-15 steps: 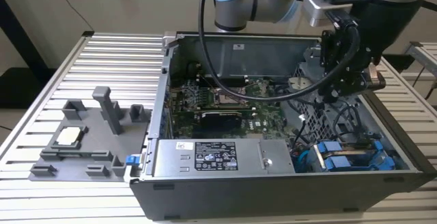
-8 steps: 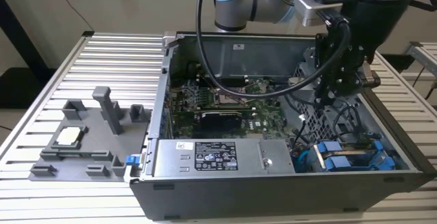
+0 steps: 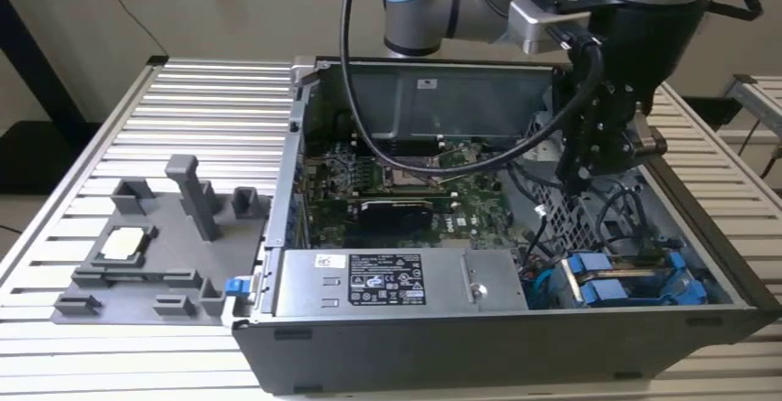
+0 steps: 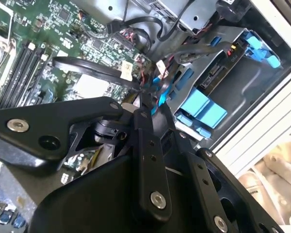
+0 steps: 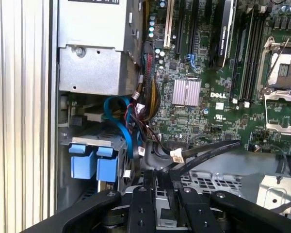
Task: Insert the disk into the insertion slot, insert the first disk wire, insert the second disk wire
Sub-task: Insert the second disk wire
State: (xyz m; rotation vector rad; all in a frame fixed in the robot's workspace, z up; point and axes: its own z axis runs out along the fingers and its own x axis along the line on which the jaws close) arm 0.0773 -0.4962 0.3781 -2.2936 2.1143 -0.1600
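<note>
The disk's blue frame (image 3: 611, 289) sits inside the insertion slot (image 3: 666, 268) of the drive cage, at the case's corner on the exterior view's right; its blue tabs (image 5: 94, 165) (image 4: 203, 109) show in both wrist views. My gripper (image 3: 574, 181) hangs above the cage's perforated metal (image 3: 556, 209). The fingers stand close together. A black flat wire (image 5: 203, 151) with a white tag runs across the board and passes below my gripper (image 5: 157, 172). In the second wrist view that black wire (image 4: 92, 68) passes below my gripper (image 4: 144, 97). Blue wires (image 5: 121, 121) lie beside the drive.
The open computer case (image 3: 489, 346) lies on a slatted metal table (image 3: 208, 117). A silver power-supply box (image 3: 391, 282) fills its near side and the green motherboard (image 3: 404, 186) its middle. A grey fixture (image 3: 146, 245) stands on the table at the exterior view's left.
</note>
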